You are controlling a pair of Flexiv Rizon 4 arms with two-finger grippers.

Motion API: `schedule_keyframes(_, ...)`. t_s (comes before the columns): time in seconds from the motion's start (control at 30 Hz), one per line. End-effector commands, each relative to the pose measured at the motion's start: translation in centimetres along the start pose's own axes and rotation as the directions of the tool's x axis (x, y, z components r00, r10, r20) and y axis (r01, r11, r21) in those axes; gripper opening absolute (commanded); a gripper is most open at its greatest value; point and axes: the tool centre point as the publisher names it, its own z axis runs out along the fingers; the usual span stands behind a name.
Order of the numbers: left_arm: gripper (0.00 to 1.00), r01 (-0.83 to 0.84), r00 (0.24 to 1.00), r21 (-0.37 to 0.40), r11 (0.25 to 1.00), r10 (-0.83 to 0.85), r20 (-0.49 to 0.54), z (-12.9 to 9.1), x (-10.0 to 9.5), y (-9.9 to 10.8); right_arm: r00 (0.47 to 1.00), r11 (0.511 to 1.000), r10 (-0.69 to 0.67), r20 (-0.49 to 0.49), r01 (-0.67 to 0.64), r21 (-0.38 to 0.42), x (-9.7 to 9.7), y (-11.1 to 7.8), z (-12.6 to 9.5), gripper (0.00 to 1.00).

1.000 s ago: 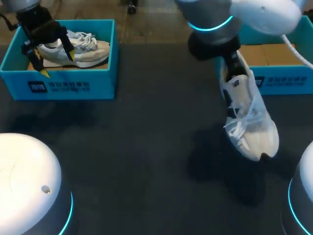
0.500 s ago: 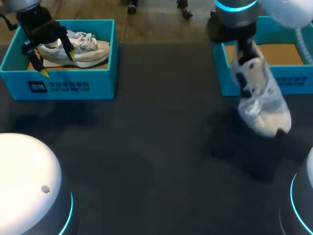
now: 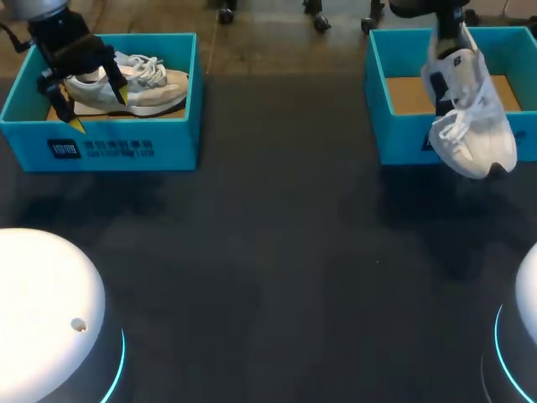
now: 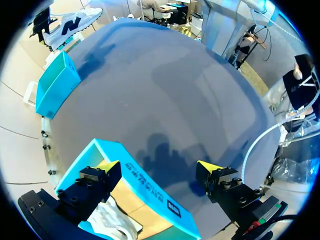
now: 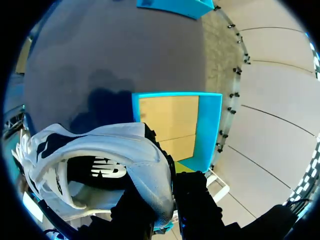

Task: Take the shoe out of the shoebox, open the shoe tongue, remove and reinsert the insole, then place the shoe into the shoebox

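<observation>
The right claw (image 3: 447, 34) is closed on the heel end of the white shoe (image 3: 470, 117) and holds it in the air at the upper right of the frame. In the right wrist view the heel rim of the shoe sits between the two dark fingers of the claw (image 5: 169, 177), so I judge the grip to be firm.

The shoe hangs steeply, with the heel up at the claw and the toe down toward the lower right. Its long axis is therefore nearly upright, while the right shoebox (image 3: 375, 101) lies long from left to right. In the head view the shoe covers part of the front wall of this box. In the wrist view the open box with its brown bottom lies just ahead of the claw, beyond the shoe. The right claw is farther back than the left one. To rest in the box, the shoe probably must go down and tip flat along the box.

The shoe is white with a dark panel on the side, and its laces hang loose.

The left claw (image 3: 94, 105) is open at the upper left, holding nothing, over the left shoebox (image 3: 126, 143), where another shoe (image 3: 147, 84) lies on its sole. The dark surface (image 3: 268, 252) is between the boxes.
</observation>
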Motion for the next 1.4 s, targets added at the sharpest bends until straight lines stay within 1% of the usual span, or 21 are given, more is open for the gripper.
schedule_keyframes(0.03, 1.00, 0.000, 1.000, -0.002, 1.000, 0.000, -0.001, 0.0, 0.1, 0.0, 0.998, 1.000, -0.011, -0.066, 0.009, -0.028, 1.2, 1.4, 0.5, 0.00)
schedule_keyframes(0.07, 1.00, 0.000, 1.000, -0.002, 1.000, 0.000, -0.001, 0.0, 0.1, 0.0, 0.997, 1.000, -0.003, -0.076, 0.000, -0.029, 1.1, 1.2, 0.8, 0.00)
schedule_keyframes(0.1, 1.00, 0.000, 1.000, -0.002, 1.000, 0.000, -0.001, 0.0, 0.1, 0.0, 0.997, 0.999, 0.012, -0.072, -0.014, -0.032, 0.7, 0.6, 1.0, 0.00)
schedule_keyframes(0.2, 1.00, 0.000, 1.000, -0.002, 1.000, 0.000, -0.001, 0.0, 0.1, 0.0, 0.998, 0.997, 0.064, -0.029, -0.065, -0.036, -2.0, -2.1, 1.2, 0.00)
schedule_keyframes(0.23, 1.00, 0.000, 1.000, -0.002, 1.000, 0.000, -0.001, 0.0, 0.1, 0.0, 0.999, 0.998, 0.054, 0.004, -0.054, -0.015, -3.0, -3.0, 1.3, 0.00)
schedule_keyframes(0.27, 1.00, 0.000, 1.000, -0.002, 1.000, 0.000, -0.001, 0.0, 0.1, 0.0, 0.999, 0.999, 0.046, 0.017, -0.046, -0.004, -3.7, -3.4, 1.5, 0.00)
schedule_keyframes(0.3, 1.00, 0.000, 1.000, -0.002, 1.000, 0.000, -0.001, 0.0, 0.1, 0.0, 0.998, 0.999, 0.044, 0.034, -0.044, 0.010, -5.1, -4.4, 1.9, 0.00)
schedule_keyframes(0.37, 1.00, 0.000, 1.000, -0.002, 1.000, 0.000, -0.001, 0.0, 0.1, 0.0, 0.998, 0.999, 0.036, 0.052, -0.037, 0.026, -6.7, -5.3, 2.4, 0.00)
schedule_keyframes(0.4, 1.00, 0.000, 1.000, -0.002, 1.000, 0.000, -0.001, 0.0, 0.1, 0.0, 0.997, 0.999, 0.049, 0.067, -0.050, 0.022, -7.8, -6.1, 2.9, 0.00)
schedule_keyframes(0.47, 1.00, 0.000, 1.000, -0.002, 1.000, 0.000, -0.001, 0.0, 0.1, 0.0, 0.994, 0.998, 0.064, 0.088, -0.064, 0.005, -9.3, -7.2, 3.4, 0.00)
schedule_keyframes(0.5, 1.00, 0.000, 1.000, -0.002, 1.000, 0.000, -0.001, 0.0, 0.1, 0.0, 0.993, 0.996, 0.075, 0.095, -0.070, -0.055, -10.1, -7.7, 3.6, 0.00)
schedule_keyframes(0.53, 1.00, 0.000, 1.000, -0.002, 1.000, 0.000, -0.001, 0.0, 0.1, 0.0, 0.993, 0.996, 0.069, 0.093, -0.062, -0.071, -10.7, -8.1, 3.7, 0.00)
schedule_keyframes(1.1, 1.00, 0.000, 1.000, -0.002, 1.000, 0.000, -0.001, 0.0, 0.1, 0.0, 0.994, 0.996, 0.065, 0.090, -0.060, -0.064, -10.9, -8.2, 3.7, 0.00)
schedule_keyframes(1.17, 1.00, 0.000, 1.000, -0.002, 1.000, 0.000, -0.001, 0.0, 0.1, 0.0, 0.990, 0.994, 0.096, 0.099, -0.090, -0.063, -11.7, -9.1, 3.9, 0.00)
schedule_keyframes(1.27, 1.00, 0.000, 1.000, -0.002, 1.000, 0.000, -0.001, 0.0, 0.1, 0.0, 0.991, 0.994, 0.106, 0.077, -0.104, -0.030, -13.0, -10.2, 5.4, 0.00)
schedule_keyframes(1.33, 1.00, 0.000, 1.000, -0.002, 1.000, 0.000, -0.001, 0.0, 0.1, 0.0, 0.990, 0.991, 0.122, 0.067, -0.118, -0.061, -13.8, -10.9, 6.3, 0.00)
schedule_keyframes(1.37, 1.00, 0.000, 1.000, -0.002, 1.000, 0.000, -0.001, 0.0, 0.1, 0.0, 0.992, 0.993, 0.108, 0.060, -0.105, -0.056, -14.2, -11.1, 6.8, 0.00)
schedule_keyframes(1.4, 1.00, 0.000, 1.000, -0.002, 1.000, 0.000, -0.001, 0.0, 0.1, 0.0, 0.992, 0.992, 0.108, 0.061, -0.103, -0.068, -14.7, -11.4, 7.2, 0.00)
